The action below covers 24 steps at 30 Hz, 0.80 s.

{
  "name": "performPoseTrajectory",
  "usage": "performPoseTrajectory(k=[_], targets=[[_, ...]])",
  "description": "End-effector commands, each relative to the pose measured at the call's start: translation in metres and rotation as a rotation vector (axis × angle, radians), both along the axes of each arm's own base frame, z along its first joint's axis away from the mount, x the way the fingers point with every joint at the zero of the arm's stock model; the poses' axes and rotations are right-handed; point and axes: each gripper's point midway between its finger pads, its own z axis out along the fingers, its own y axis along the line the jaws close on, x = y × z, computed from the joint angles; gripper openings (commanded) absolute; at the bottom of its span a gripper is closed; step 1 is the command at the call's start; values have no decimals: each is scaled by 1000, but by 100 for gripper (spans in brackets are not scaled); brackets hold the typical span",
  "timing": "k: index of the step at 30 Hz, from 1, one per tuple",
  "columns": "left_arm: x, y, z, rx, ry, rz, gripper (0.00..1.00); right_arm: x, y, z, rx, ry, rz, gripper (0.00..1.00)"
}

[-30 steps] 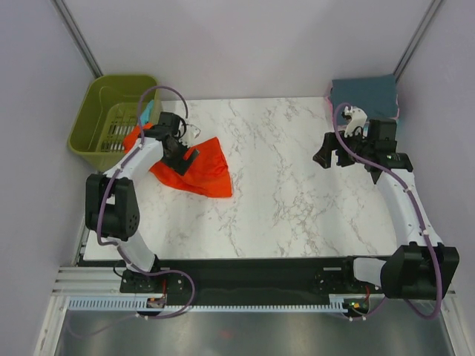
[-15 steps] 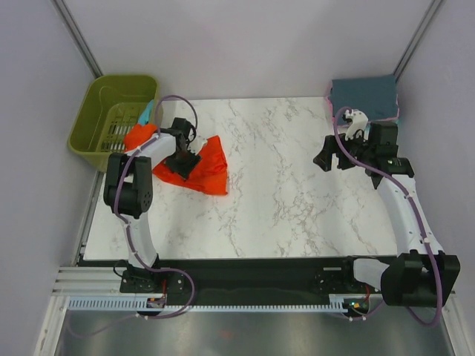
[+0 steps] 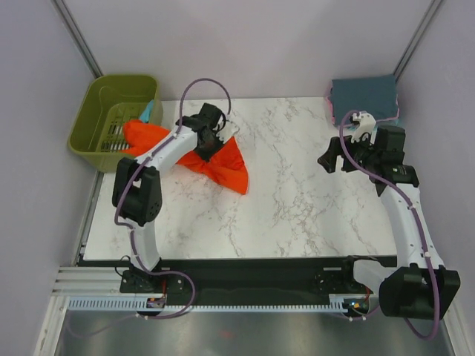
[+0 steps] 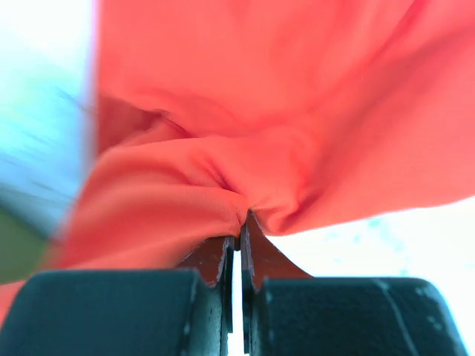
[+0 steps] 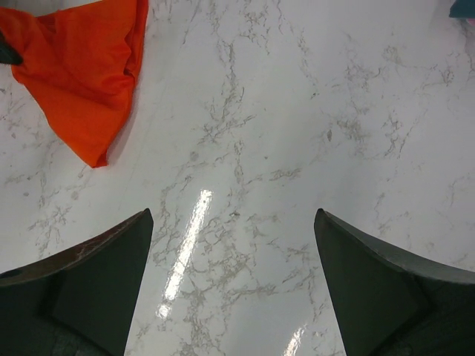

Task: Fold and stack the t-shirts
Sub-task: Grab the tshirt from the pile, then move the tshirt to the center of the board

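— At the far left corner, what sits by the table?

— An olive-green basket [image 3: 111, 111], with a scrap of teal cloth [image 3: 149, 111] at its near-right rim. The orange-red t-shirt [image 3: 226, 169] trails from that rim out onto the marble table [image 3: 297, 215], bunched and unfolded, its lowest corner pointing toward the table's middle.

— And the left gripper [image 3: 212, 138]?

— It sits right on the shirt's upper part. From the left wrist, its fingers [image 4: 256, 259] are pressed together with a gathered ridge of the orange-red cloth pinched at their tips; the rest of the shirt billows above and to both sides of them.

— Further right?

— Bare marble, then the right gripper [image 3: 332, 157], its jaws spread wide with nothing between them. It hangs over the table, well apart from the orange-red shirt, which shows only in the upper-left corner of the right wrist view.

— Anything beyond it?

— A folded slate-blue t-shirt [image 3: 364, 95] lies at the far right corner, a pink edge [image 3: 330, 94] peeking out at its left side, near that gripper but not touching it.
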Motion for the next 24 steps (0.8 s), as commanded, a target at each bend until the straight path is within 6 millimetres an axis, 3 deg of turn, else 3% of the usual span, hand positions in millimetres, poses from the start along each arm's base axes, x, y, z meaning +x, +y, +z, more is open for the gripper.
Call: performPoseTrajectory(k=[1, 2, 4, 5, 7, 8, 16, 18, 20, 21, 22, 23, 24], targets=[[29, -44, 136, -164, -326, -57, 2, 3, -4, 9, 18, -41, -27, 98], [37, -53, 177, -210, -417, -63, 2, 1, -4, 7, 25, -36, -29, 98], [38, -62, 224, -274, -515, -79, 2, 1, -5, 6, 35, -35, -35, 98], [39, -65, 262, -324, -592, -83, 2, -1, -5, 1, 42, -22, -39, 98], [38, -71, 298, -375, -668, -93, 2, 0, -5, 2, 52, -31, -36, 98], [32, -75, 325, -424, -721, -117, 2, 0, -4, 0, 75, -18, -50, 98], [-2, -124, 414, -546, -937, -270, 2, 5, -8, 6, 90, -30, -64, 98], [-9, -141, 422, -552, -970, -311, 2, 5, -8, 7, 92, -31, -65, 98], [-6, -146, 412, -508, -971, -311, 2, 5, -9, 6, 97, -29, -68, 98], [-3, -145, 408, -493, -968, -286, 15, 5, -8, 7, 98, -34, -66, 98], [1, -144, 398, -480, -950, -254, 73, 6, -9, 7, 99, -34, -72, 98], [5, -142, 377, -465, -904, -203, 89, 4, -11, 6, 100, -34, -77, 98], [9, -136, 363, -445, -876, -159, 95, 4, -12, 5, 102, -32, -81, 98]])
